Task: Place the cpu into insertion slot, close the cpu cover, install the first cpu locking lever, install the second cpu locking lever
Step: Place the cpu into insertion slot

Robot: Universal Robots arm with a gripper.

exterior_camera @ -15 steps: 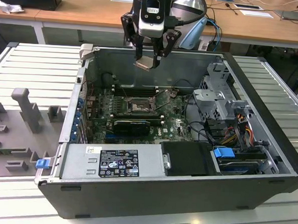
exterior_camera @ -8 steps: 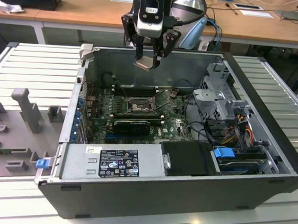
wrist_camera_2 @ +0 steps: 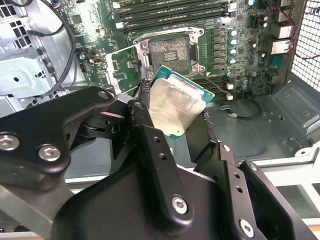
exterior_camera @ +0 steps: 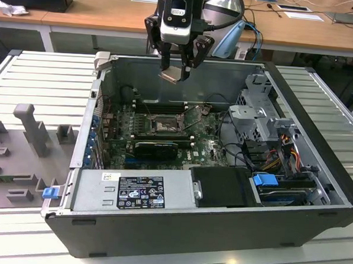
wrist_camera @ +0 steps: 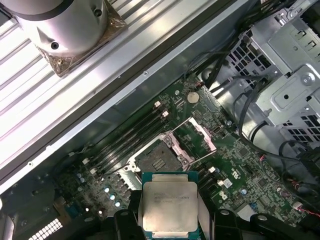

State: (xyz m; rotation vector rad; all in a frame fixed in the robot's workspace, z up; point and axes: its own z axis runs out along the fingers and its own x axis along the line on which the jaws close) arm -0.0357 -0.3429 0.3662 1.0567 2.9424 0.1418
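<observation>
My gripper (exterior_camera: 173, 65) hangs over the open computer case, above its back wall, shut on the cpu (exterior_camera: 173, 74). The cpu (wrist_camera_2: 175, 102) is a small square chip with a silvery top and a green edge, held tilted between the black fingers (wrist_camera_2: 145, 125). In the first wrist view the cpu (wrist_camera: 170, 205) sits between the fingertips, with the insertion slot (wrist_camera: 157, 160) on the motherboard below and beyond it. The insertion slot (exterior_camera: 163, 126) (wrist_camera_2: 169, 50) lies uncovered, its dark centre showing. The cpu cover (wrist_camera: 197, 136) (wrist_camera_2: 121, 70) stands swung up beside the slot on its hinge.
A grey power supply (exterior_camera: 132, 192) fills the case's near side, with a black card (exterior_camera: 158, 147) just behind it. A metal drive cage (exterior_camera: 260, 113) and cables (exterior_camera: 282, 149) crowd the exterior view's right. Memory slots (wrist_camera_2: 170, 12) run beside the socket. Grey fixtures (exterior_camera: 31, 127) stand outside the case.
</observation>
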